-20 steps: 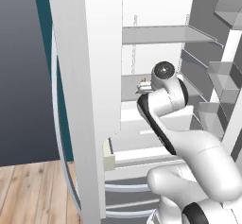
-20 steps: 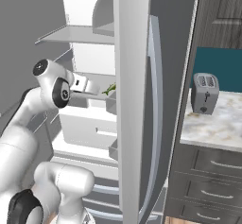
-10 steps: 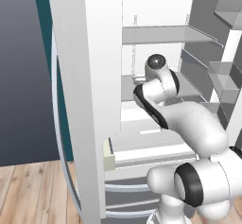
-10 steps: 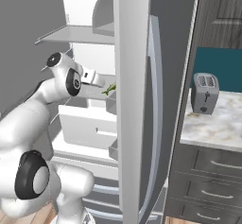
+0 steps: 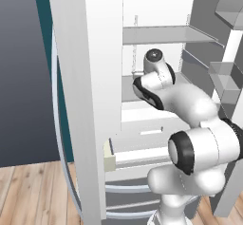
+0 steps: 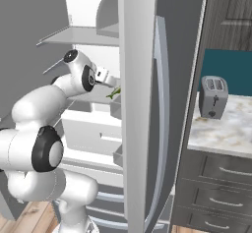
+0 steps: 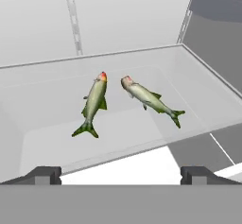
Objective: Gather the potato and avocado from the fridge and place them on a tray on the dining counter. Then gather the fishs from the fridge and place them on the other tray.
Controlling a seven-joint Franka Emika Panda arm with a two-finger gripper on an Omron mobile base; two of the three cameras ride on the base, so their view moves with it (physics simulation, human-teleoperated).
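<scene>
Fishs point(image 7: 95, 103) lie side by side, heads close and tails spread apart, on a white shelf point(image 7: 42, 100) inside the fridge point(image 5: 85, 77). The pincer point(image 7: 121, 175) hovers before them, fingers spread wide and empty. Fish-gathering looks under way (produce presumably done); next, descend over one fish and close.

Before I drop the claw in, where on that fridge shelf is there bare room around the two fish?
In the hand view the left fish and right fish lie mid-shelf, heads close, tails spread apart. Bare shelf runs wide on the left, a narrower strip borders the right wall, and a band lies along the front lip. The open claw hangs before that lip. The tightest spot is between the heads.
</scene>
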